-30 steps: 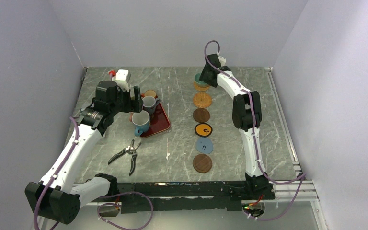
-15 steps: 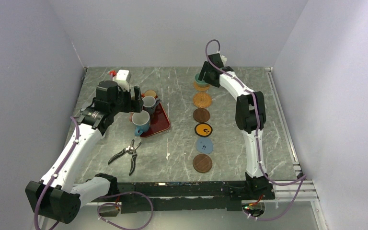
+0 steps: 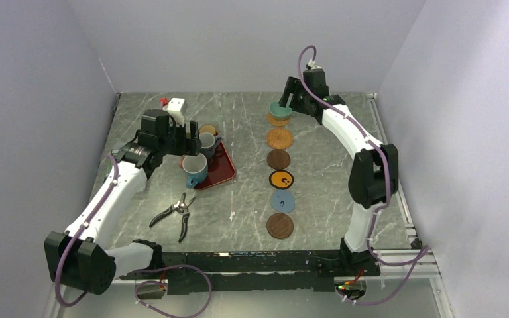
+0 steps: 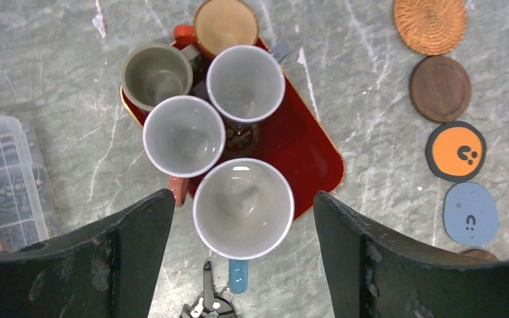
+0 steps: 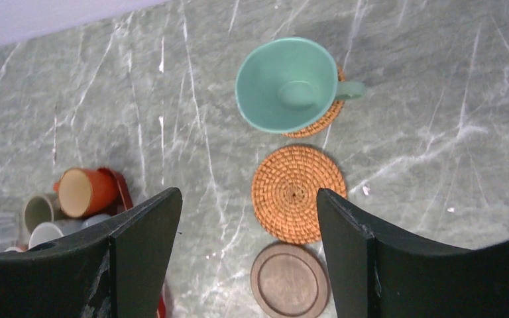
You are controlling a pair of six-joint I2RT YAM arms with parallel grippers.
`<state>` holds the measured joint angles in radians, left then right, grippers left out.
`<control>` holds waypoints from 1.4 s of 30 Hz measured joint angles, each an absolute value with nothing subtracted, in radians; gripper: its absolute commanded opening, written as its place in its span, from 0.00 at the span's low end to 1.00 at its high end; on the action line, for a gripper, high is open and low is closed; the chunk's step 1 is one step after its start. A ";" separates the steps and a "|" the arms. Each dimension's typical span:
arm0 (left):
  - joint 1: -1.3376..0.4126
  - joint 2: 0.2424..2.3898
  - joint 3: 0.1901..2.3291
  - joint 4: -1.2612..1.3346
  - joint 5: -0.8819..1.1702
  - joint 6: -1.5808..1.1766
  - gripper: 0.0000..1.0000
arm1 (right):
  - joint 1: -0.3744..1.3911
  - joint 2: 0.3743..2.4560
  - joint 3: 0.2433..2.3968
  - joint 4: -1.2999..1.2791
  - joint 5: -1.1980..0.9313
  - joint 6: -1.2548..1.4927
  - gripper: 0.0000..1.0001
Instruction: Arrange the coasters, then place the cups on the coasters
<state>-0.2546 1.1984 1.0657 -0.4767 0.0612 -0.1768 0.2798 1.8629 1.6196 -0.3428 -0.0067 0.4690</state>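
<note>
Six coasters lie in a column: a woven orange one (image 3: 279, 119) under the teal cup (image 3: 279, 108), another woven one (image 3: 279, 138), dark brown (image 3: 278, 159), black with orange face (image 3: 281, 179), blue (image 3: 282, 201), dark brown (image 3: 280, 226). My right gripper (image 5: 247, 199) is open and empty, above and clear of the teal cup (image 5: 285, 83). My left gripper (image 4: 243, 199) hangs open over the blue cup (image 4: 242, 208). Behind that cup on the tray stand the pink-handled white (image 4: 183, 136), grey-white (image 4: 245, 83), olive (image 4: 157, 75) and orange-brown (image 4: 225, 25) cups.
The red tray (image 3: 222, 171) sits left of the coaster column. Pliers (image 3: 175, 215) lie on the table in front of it. A clear plastic parts box (image 4: 6, 179) is to the tray's left.
My right gripper has opened wider and drawn up and away from the teal cup, which stays on the far woven coaster. The left gripper shifted slightly over the tray.
</note>
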 measured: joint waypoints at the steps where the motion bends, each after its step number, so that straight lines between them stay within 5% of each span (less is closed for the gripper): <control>1: -0.242 1.214 1.066 -0.477 0.069 -0.178 0.79 | 0.279 1.829 1.582 -0.337 -0.012 0.461 0.79; 15: -0.161 1.316 1.038 -0.517 0.139 -0.224 0.61 | 0.269 1.469 1.173 -0.319 -0.054 0.369 0.79; 28: -0.162 1.293 0.971 -0.567 0.141 -0.257 0.55 | 0.269 1.457 1.149 -0.296 -0.104 0.366 0.78; 42: -0.185 1.376 0.981 -0.573 0.150 -0.257 0.35 | 0.269 1.460 1.132 -0.282 -0.118 0.370 0.77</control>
